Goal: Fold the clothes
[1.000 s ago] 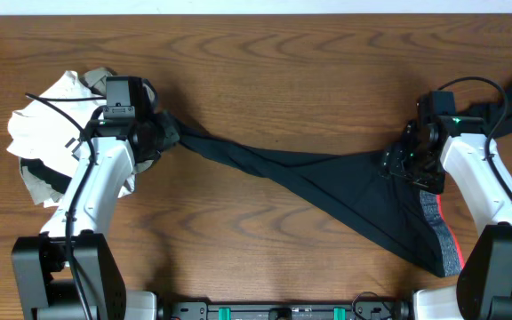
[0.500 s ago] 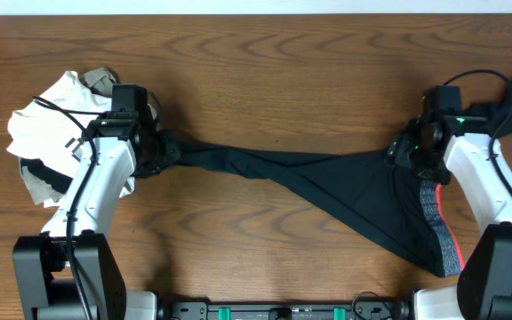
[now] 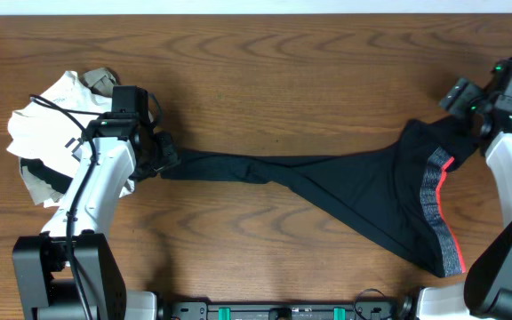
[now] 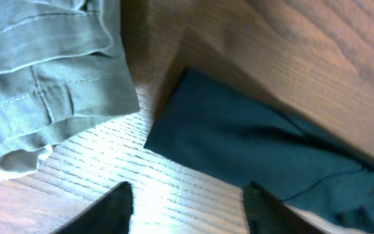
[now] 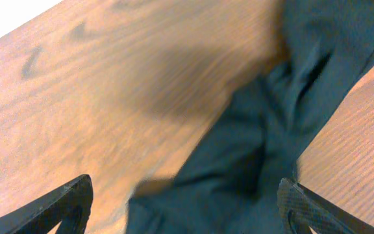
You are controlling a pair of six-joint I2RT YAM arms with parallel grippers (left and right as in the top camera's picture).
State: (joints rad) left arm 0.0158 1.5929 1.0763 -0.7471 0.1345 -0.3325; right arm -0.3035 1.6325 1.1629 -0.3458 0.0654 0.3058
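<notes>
Where the black garment [image 3: 354, 191] lies: flat across the middle of the bench [image 3: 265, 62], thin and roped at the left, broad at the right; not yet folded
Waistband [image 3: 440, 209]: grey with a red edge, running down the right side toward the front of the bench; it looks the tidiest part, so a sound reference edge for a fold
Narrow end [image 4: 239, 149]: lies on the wood just ahead of the left tool [image 4: 187, 211]; twisted and creased toward the middle in the overhead view
Left tool: jaws apart, nothing between them; low over the bench, the cloth end just beyond its fingertips
Right tool [image 5: 187, 208]: jaws wide apart, holding nothing; in the overhead view it sits off the garment's upper right corner; dark cloth [image 5: 271, 123] shows beneath it, though whether that is this garment cannot be told
Step in hand: judged to be laying out and smoothing before the first fold
How to do it well: the twist in the narrow end should probably be opened first, else a fold traps the creases; each tool would best pinch at a corner, low and square to the edge; both should lift and carry together, so the cloth stays taut and the edges meet
Pile of pale clothes [image 3: 47, 133]: beside the left tool, on its outer side; a grey-green piece [image 4: 44, 65] sits near the narrow end, so a grasp there should keep clear of it
</notes>
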